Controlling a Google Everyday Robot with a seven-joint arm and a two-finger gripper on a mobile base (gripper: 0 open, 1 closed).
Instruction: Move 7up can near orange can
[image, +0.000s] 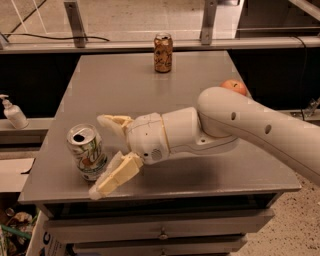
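The 7up can (87, 151) stands upright near the front left corner of the grey table (200, 95). It is white and silver with green lettering and an opened top. The orange can (163, 52) stands upright at the table's far edge, in the middle. My gripper (101, 155) reaches in from the right, open, with one cream finger (114, 122) behind the 7up can and the other (116, 175) in front of it. The fingers flank the can's right side without closing on it.
A red-orange apple (234, 86) lies at the table's right side, partly hidden behind my arm (260, 130). A white pump bottle (14, 114) stands on a ledge left of the table. Drawers (160, 232) sit below the table front.
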